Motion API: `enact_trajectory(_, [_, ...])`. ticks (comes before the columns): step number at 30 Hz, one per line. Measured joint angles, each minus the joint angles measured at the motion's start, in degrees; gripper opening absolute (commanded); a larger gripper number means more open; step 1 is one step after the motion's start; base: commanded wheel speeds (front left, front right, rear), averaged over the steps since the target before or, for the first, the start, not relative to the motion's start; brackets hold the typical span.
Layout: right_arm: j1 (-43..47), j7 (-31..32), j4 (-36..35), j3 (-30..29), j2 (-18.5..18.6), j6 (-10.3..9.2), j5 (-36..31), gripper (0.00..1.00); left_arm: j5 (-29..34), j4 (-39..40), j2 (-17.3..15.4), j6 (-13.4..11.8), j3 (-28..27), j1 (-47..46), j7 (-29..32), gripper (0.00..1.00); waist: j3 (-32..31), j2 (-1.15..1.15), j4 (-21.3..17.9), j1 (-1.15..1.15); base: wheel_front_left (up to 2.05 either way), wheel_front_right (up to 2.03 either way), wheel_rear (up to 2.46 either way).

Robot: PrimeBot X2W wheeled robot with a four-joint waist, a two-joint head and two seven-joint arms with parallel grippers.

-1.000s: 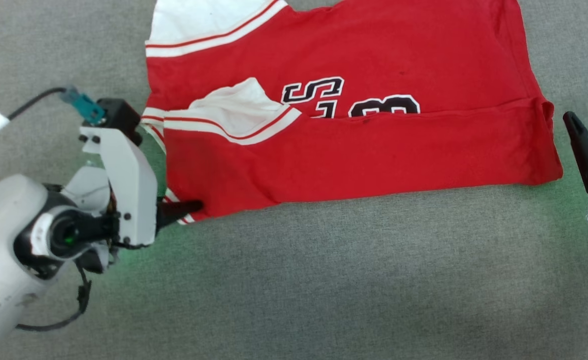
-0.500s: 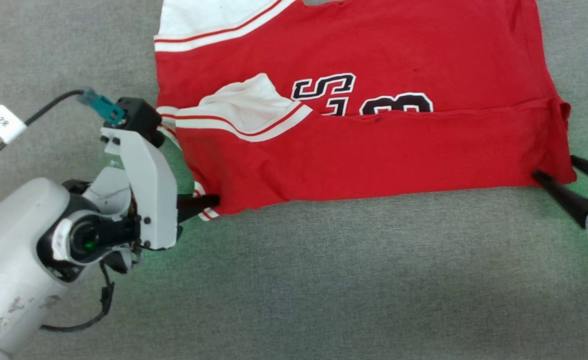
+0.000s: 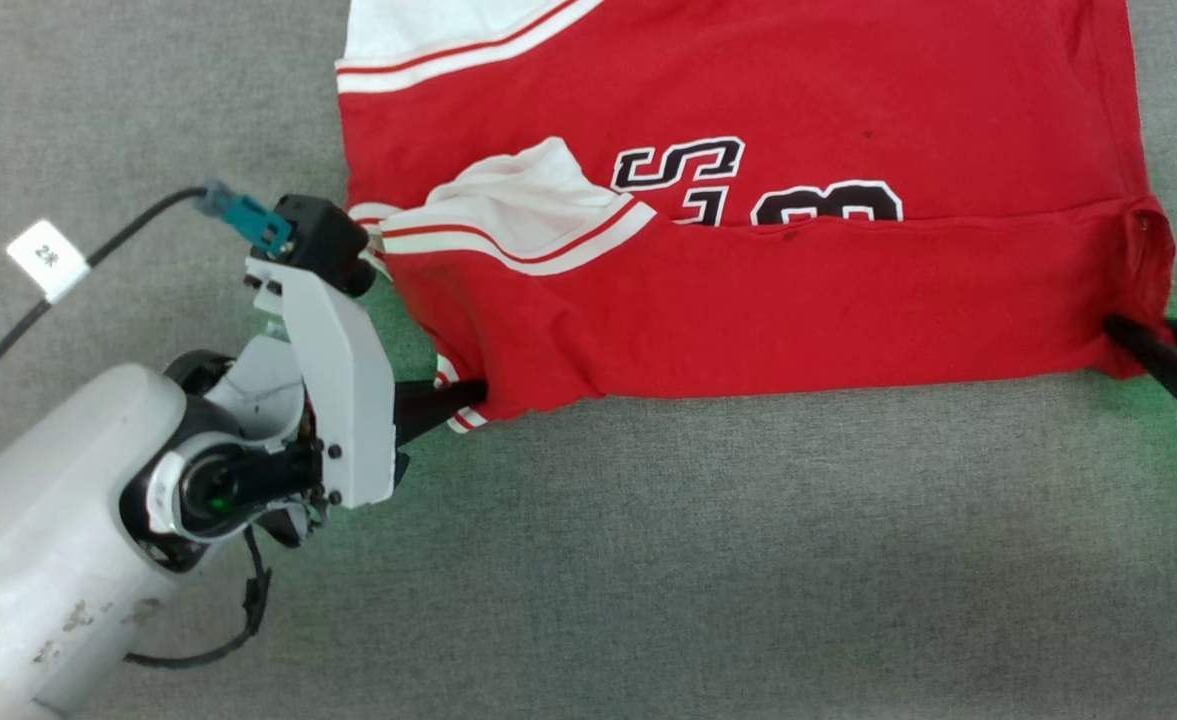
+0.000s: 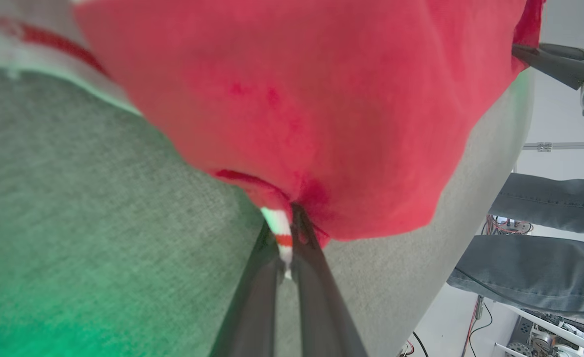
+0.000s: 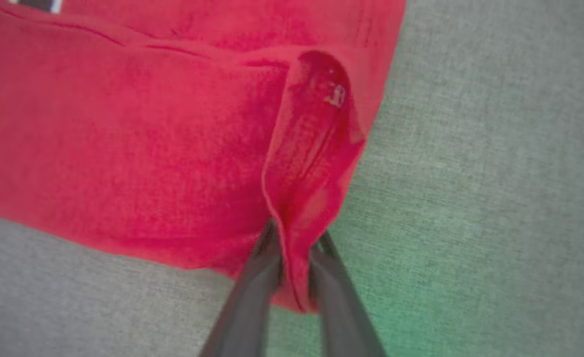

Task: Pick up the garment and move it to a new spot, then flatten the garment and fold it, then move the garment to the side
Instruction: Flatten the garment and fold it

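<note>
Two-handed hold on the garment [image 3: 748, 300]: the red jersey lies on a grey, felt-like tabletop [image 3: 648, 560], its lower part folded up over the black-and-white number so that just the top halves of the digits show. One white sleeve panel with red striping lies doubled over near the garment's left end; another white panel runs off the head view's upper edge.

The left gripper [image 4: 288, 233] is fully closed on the jersey's near left corner — a strip of red-and-white striped trim is pinched between its two dark fingers. The right gripper [image 5: 296, 233] is at the opposite near corner, its fingers pressed against either side of a raised fold of red hem (the cloth fills the gap between them).

The surface around the jersey is a plain woven grey, tinted green beside each wrist. A dark cable [image 3: 8, 330] carrying a white tag [image 3: 46, 260] trails across it to a teal connector [image 3: 248, 215] at the top of the left wrist.

Beyond the table's far edge, in the left wrist view, stand a pale wall [image 4: 559, 163] and a person's legs in blue jeans [image 4: 535, 267], with a tangle of wires [image 4: 507, 225] between them and part of a white frame below.
</note>
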State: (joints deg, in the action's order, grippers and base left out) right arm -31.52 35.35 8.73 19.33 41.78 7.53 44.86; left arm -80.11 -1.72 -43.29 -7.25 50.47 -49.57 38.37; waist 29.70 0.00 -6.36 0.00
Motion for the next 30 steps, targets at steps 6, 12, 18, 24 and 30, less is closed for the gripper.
enact_trajectory(6, [0.7,-1.7,0.1,-0.5,-0.6,0.01,0.6,0.00,0.6,1.2,-0.7,0.8,-0.8,2.9,-4.5,0.00,-1.5,0.00,0.0,0.00,0.00,0.00,0.00])
enact_trajectory(12, [5.2,-1.5,-1.6,-1.9,1.5,0.01,1.5,0.00,0.9,6.4,-3.7,0.3,-0.8,8.5,-7.8,0.00,-3.4,0.00,0.6,0.00,0.00,0.00,0.00])
enact_trajectory(18, [12.2,-0.5,-5.3,-4.0,4.8,0.00,4.3,0.00,1.3,13.1,-7.2,-2.3,-0.4,13.9,-10.2,0.00,-4.7,0.00,1.9,0.00,0.00,0.00,0.00])
enact_trajectory(24, [20.2,-1.5,-9.8,-6.7,7.1,0.00,7.0,0.00,1.0,18.7,-9.6,-4.8,-0.5,18.9,-13.2,0.00,-5.5,0.00,2.5,0.00,0.00,0.00,0.00])
enact_trajectory(30, [24.0,-3.4,-12.1,-9.1,7.1,0.00,7.1,0.53,0.9,21.0,-10.5,-6.0,-0.8,21.3,-15.3,0.00,-6.2,0.00,2.5,0.00,0.00,0.00,0.00])
